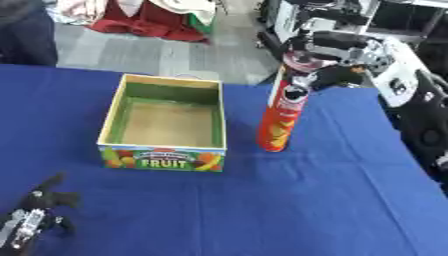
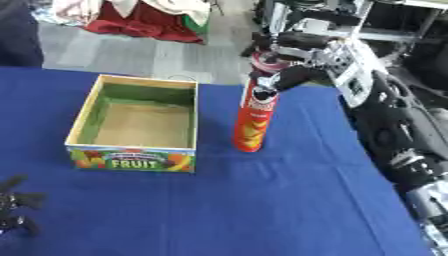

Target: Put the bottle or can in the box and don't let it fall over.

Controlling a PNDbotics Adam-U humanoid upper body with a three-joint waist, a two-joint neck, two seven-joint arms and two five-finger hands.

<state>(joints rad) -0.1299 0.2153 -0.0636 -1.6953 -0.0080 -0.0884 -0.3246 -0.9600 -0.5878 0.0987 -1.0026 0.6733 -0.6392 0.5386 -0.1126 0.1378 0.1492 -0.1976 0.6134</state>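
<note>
A tall red can (image 1: 283, 110) is seen standing upright on the blue desk (image 1: 289, 200), just beside the right wall of an open cardboard box (image 1: 164, 120) but apart from it. The can's top is clasped by the right hand (image 2: 297, 62), whose fingers are curled around the upper end; the arm behind it is cut off at the upper right edge. The box, green inside and printed with fruit and the word FRUIT on its front panel, is shown with its brown floor bare. Open blue surface is left in front of the box and can, and a narrow strip between them. The desk's far edge runs just behind the box, with grey floor (image 1: 131, 50) and a heap of red and white cloth (image 1: 157, 17) beyond. The left hand (image 1: 35, 217) is seen resting at the lower left corner, fingers relaxed and apart, partly cut off by the frame in the right eye view.
</note>
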